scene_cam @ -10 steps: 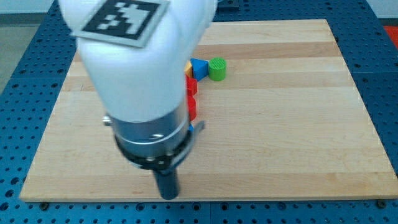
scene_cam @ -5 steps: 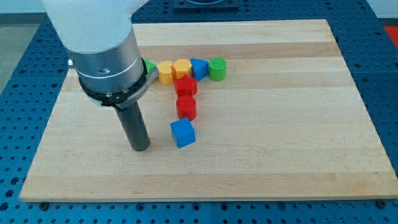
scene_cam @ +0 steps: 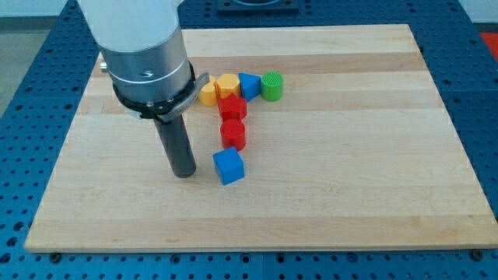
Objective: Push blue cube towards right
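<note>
The blue cube (scene_cam: 229, 166) lies on the wooden board (scene_cam: 350, 155), a little left of the board's middle and toward the view's bottom. My tip (scene_cam: 185, 174) rests on the board just to the left of the blue cube, with a small gap between them. The arm's white and grey body rises from the tip toward the view's top left and hides part of the board there.
Two red blocks (scene_cam: 233, 134) (scene_cam: 232, 108) stand in a column just above the blue cube. Above them runs a row: a yellow block (scene_cam: 208, 93), an orange-yellow block (scene_cam: 228, 84), a blue block (scene_cam: 249, 84) and a green cylinder (scene_cam: 271, 85).
My tip moved from the board's bottom edge up and left, then slid right toward the blue cube. The cube has not moved.
</note>
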Robot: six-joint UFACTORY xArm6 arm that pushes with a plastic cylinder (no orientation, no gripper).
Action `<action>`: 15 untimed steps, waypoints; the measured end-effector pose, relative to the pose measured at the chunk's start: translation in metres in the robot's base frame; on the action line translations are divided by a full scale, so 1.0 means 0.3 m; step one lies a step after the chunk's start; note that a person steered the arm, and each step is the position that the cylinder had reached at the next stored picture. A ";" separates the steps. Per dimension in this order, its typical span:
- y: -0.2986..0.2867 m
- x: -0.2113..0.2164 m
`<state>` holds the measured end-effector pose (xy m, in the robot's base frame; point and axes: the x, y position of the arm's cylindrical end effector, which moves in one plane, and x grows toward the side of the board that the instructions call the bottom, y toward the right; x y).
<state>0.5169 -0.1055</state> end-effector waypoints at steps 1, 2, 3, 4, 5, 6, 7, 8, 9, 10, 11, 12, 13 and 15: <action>0.047 0.000; 0.124 0.000; 0.210 0.000; 0.287 0.000; 0.361 0.000; 0.429 0.000; 0.503 0.000; 0.579 0.000; 0.653 0.000; 0.729 0.000; 0.805 0.000; 0.877 0.000; 0.939 0.000; 0.924 0.015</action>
<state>0.5215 0.1718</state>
